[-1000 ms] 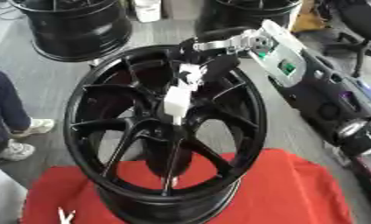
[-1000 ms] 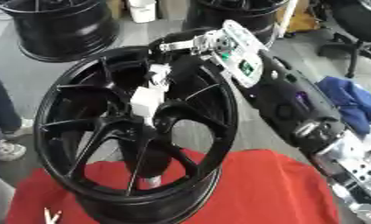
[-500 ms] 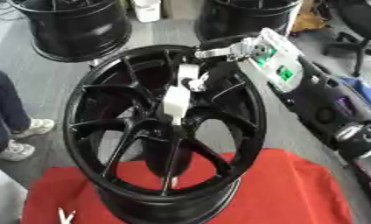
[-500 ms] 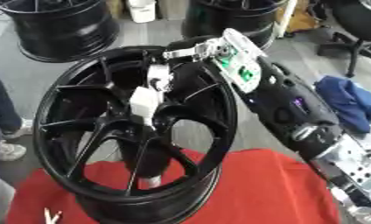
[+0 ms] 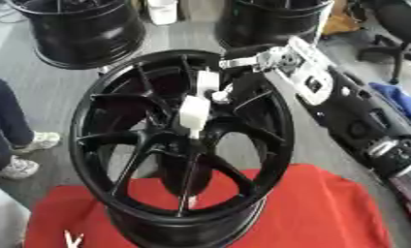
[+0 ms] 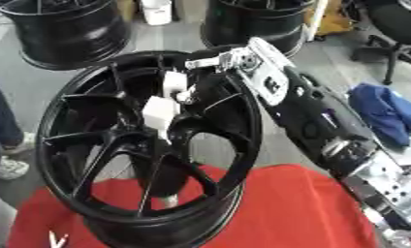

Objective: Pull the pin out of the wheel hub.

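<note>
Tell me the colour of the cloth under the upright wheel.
Red cloth, clearest in the left eye view, beneath the black spoked wheel.

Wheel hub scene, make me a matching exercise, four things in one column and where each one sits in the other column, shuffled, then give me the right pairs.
Things:
1. white pin
2. red cloth
3. right hand
4. blue cloth

Places:
A. under the wheel hub
B. at the wheel's upper rim
C. at the wheel's centre
D. on the floor, right of the arm

Pairs: 1-C, 2-A, 3-B, 4-D
</note>
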`<state>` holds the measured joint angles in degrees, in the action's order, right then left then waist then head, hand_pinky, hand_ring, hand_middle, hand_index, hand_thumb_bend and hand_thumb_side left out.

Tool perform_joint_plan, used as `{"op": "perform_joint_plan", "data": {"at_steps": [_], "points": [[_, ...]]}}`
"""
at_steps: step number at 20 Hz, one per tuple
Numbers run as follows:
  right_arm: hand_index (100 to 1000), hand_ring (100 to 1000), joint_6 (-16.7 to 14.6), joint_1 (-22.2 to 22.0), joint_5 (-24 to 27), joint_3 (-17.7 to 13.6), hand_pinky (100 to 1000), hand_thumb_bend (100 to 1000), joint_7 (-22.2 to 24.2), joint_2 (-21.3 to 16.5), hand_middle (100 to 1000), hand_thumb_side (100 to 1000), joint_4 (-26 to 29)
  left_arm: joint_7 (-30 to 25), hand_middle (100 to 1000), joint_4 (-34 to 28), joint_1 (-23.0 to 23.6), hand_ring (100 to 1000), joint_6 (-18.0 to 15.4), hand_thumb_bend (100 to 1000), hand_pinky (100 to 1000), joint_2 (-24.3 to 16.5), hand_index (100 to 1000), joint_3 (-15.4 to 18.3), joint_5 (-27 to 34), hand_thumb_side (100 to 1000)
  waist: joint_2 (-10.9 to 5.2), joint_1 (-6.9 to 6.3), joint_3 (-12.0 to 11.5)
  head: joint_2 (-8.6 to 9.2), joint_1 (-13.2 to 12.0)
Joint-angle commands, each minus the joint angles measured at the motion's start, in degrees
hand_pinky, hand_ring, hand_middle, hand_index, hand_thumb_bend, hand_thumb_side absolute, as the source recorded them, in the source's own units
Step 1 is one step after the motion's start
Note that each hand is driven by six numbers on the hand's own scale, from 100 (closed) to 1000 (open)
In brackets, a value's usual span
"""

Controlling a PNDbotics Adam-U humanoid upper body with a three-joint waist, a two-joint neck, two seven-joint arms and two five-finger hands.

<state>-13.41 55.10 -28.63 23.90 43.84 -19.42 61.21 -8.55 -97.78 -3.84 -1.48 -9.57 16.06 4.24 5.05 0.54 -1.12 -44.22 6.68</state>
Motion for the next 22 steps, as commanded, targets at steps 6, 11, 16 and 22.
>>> {"op": "perform_joint_plan", "data": {"at_steps": [6,11,16,22], "points": [[857,731,-0.7,0.8,-0.1,-1.1,735,100,-3.7,-0.2,823,432,-0.7,-0.2,646,-0.6,-0.2,628,-0.1,518,636,-0.6,740,0.1,-0.1,732,-0.68,-0.19,-0.1,0.10,0.5],[658,702,-1.5,0.9,1.3,-1.2,733,100,-8.2,0.1,728,206,-0.2,-0.3,645,-0.6,-0.2,628,-0.1,516,636,-0.6,740,0.1,-0.1,733,-0.66,-0.20,-0.1,0.10,0.5],[516,685,-2.6,1.0,4.5,-1.2,725,100,-13.0,0.2,656,198,0.2,-0.3,645,-0.6,-0.2,628,-0.1,516,637,-0.6,741,0.1,-0.1,733,-0.63,-0.15,-0.1,0.10,0.6],[504,687,-2.2,2.2,10.6,-1.8,713,100,-15.2,-0.1,657,353,-0.5,-0.4,645,-0.5,-0.2,628,0.0,515,637,-0.6,741,0.1,-0.1,734,-0.74,-0.07,-0.3,0.10,0.8]]}}
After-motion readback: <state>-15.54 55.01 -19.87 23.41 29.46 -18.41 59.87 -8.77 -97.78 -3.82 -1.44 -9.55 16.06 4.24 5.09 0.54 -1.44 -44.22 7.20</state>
